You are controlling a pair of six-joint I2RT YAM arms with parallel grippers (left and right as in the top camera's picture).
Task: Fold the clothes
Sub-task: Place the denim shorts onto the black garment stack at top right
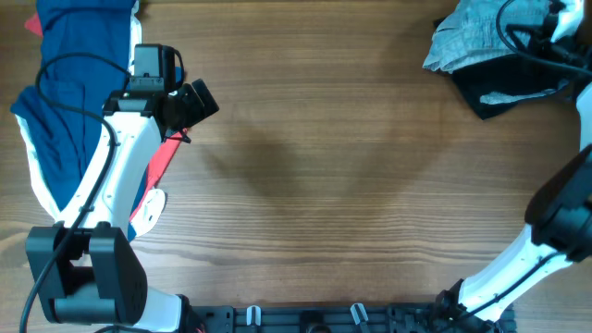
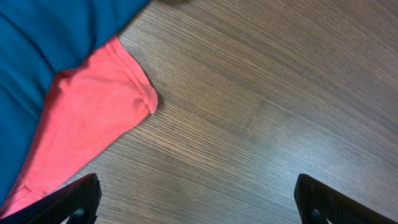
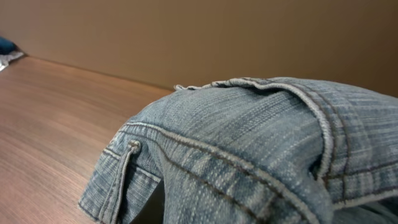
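Note:
The pale denim shorts (image 1: 465, 37) are held up by my right gripper at the far right corner, above a black garment (image 1: 499, 94). My right gripper (image 1: 555, 23) sits at their right side. In the right wrist view the denim shorts (image 3: 249, 137) fill the lower right of the frame and hide the fingers, which are shut on the cloth. A navy garment (image 1: 69, 92) with a red part (image 1: 165, 157) lies at the far left. My left gripper (image 1: 197, 100) hangs open just right of it. In the left wrist view the left gripper (image 2: 199, 200) is over bare wood, with the red part (image 2: 87, 118) beside its left finger.
The wooden table (image 1: 324, 166) stretches between the two piles. The left arm (image 1: 120, 176) reaches over the navy garment, and the right arm (image 1: 555, 222) runs up the right edge. A brown wall (image 3: 217, 37) stands behind the table.

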